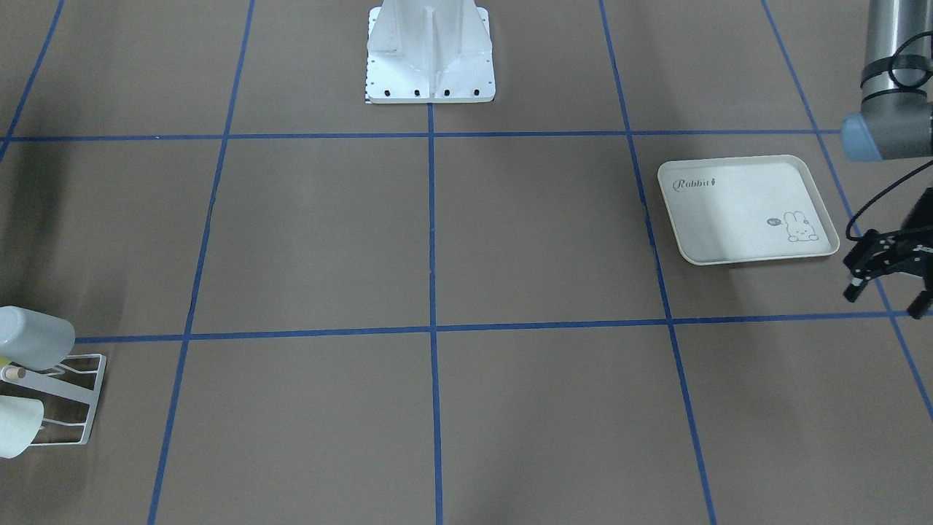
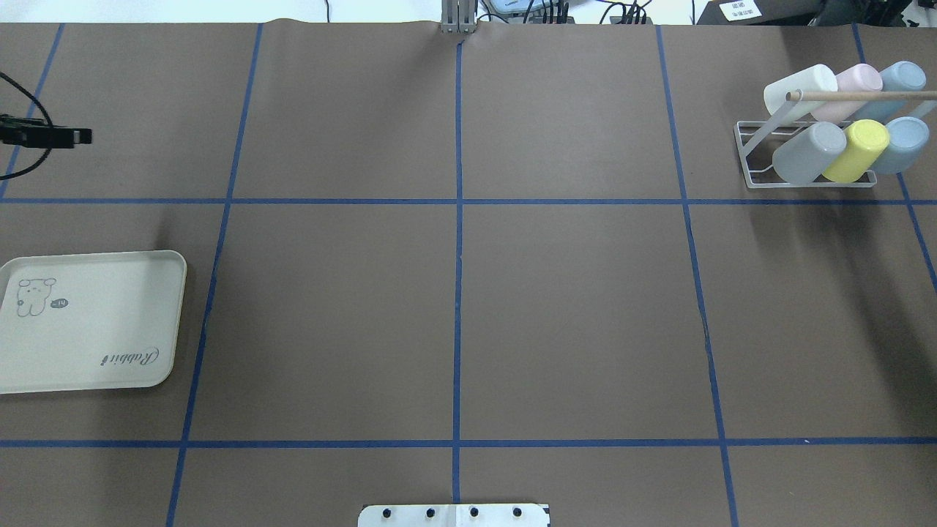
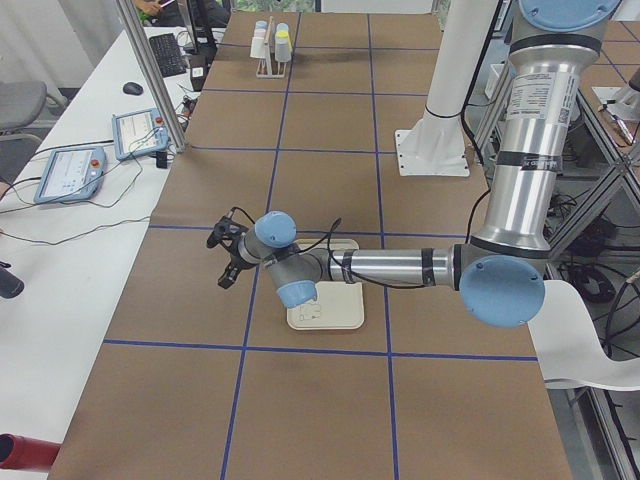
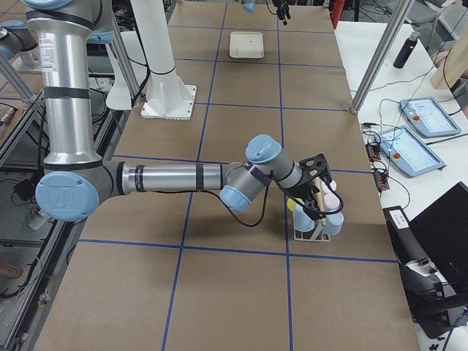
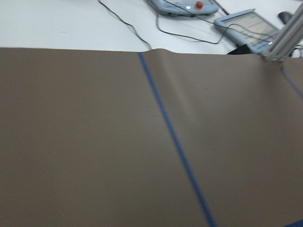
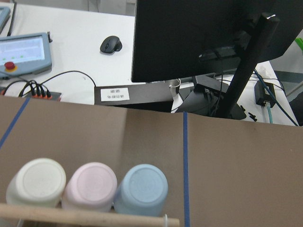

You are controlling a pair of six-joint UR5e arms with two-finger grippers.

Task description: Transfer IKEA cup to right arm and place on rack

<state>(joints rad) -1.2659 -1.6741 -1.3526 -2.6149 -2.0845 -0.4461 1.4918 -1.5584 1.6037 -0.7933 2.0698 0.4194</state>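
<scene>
Cream rectangular tray (image 2: pixel 95 322) lies at the table's (image 2: pixel 571 315) left edge. Six pastel cups (image 2: pixel 809 152) fill the white wire rack (image 2: pixel 776 185). The left gripper (image 1: pixel 885 300) is spread; so is the right gripper.

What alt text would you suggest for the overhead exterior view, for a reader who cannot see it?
A white wire rack at the far right of a brown table holds six cups: cream, pink and blue above grey, yellow and blue. A cream rabbit tray lies at the left edge, the left gripper beyond it.
</scene>
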